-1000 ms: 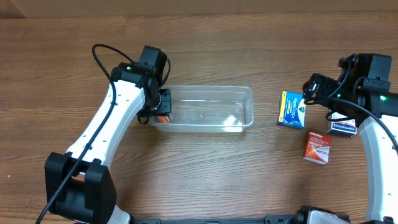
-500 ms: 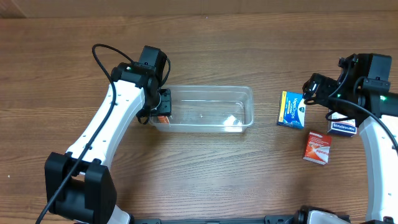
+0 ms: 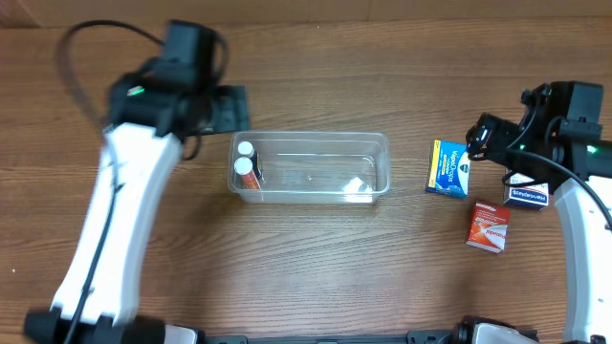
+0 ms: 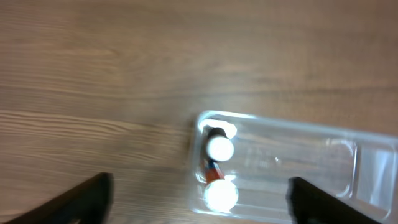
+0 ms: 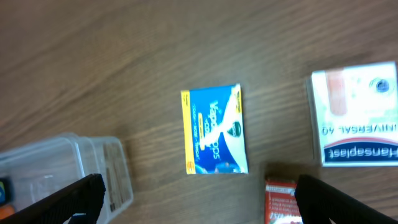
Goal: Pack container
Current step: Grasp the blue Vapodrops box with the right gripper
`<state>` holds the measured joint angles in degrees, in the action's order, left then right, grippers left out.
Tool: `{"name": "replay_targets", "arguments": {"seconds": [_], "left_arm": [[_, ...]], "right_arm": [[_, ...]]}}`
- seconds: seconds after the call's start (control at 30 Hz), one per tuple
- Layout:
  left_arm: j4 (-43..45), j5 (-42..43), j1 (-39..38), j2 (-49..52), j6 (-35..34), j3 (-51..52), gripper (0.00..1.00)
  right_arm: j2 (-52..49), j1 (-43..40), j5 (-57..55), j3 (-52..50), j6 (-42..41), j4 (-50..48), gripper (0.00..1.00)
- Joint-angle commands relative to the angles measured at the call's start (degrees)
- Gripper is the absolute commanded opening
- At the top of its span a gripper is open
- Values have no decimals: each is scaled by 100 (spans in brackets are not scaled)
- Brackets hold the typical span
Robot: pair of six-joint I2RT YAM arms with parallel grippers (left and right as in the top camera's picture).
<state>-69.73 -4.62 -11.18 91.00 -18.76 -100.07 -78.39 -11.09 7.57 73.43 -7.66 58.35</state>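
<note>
Closest to the arm bases there's a small red box [image 3: 489, 227] off on the right. A bit further back, the clear container [image 3: 373, 143] sits mid-table with two white-capped bottles [image 3: 245, 158] standing at its left end. A blue box [image 3: 449, 168] and a white box [image 3: 528, 195] lie to its right. The left gripper [image 4: 199, 190] hangs by the container's far left corner, fingers spread wide and empty. The right gripper [image 5: 199, 186] is over by the blue box, also wide open.

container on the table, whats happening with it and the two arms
The robot is packing the clear container. Two white-capped bottles stand in its left end. The left hand hangs open and empty near that end. The right hand, also open, hovers over a blue box to the container's right; a white box and a red box lie beside it, none packed yet.
</note>
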Motion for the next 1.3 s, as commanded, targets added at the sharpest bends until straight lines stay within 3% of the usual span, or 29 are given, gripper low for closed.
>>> {"name": "replay_targets", "arguments": {"seconds": [0.0,0.13,0.47,1.1,1.27], "left_arm": [[-133,105,699,-658,-118,-181,100],[-323,468,1373,-693,-118,-146,100],[-380,446,1425,-459,-94,-129,100],[-393,446,1427,-407,-92,-122,100],[-396,444,1425,-407,-92,-122,100]], "right_arm": [[-153,227,-527,667,37,83,100],[-1016,254,-485,728,35,199,100],[-2916,605,-459,728,55,26,100],[-3866,605,-557,715,35,-52,100],[-3866,605,-557,715,35,-57,77]]}}
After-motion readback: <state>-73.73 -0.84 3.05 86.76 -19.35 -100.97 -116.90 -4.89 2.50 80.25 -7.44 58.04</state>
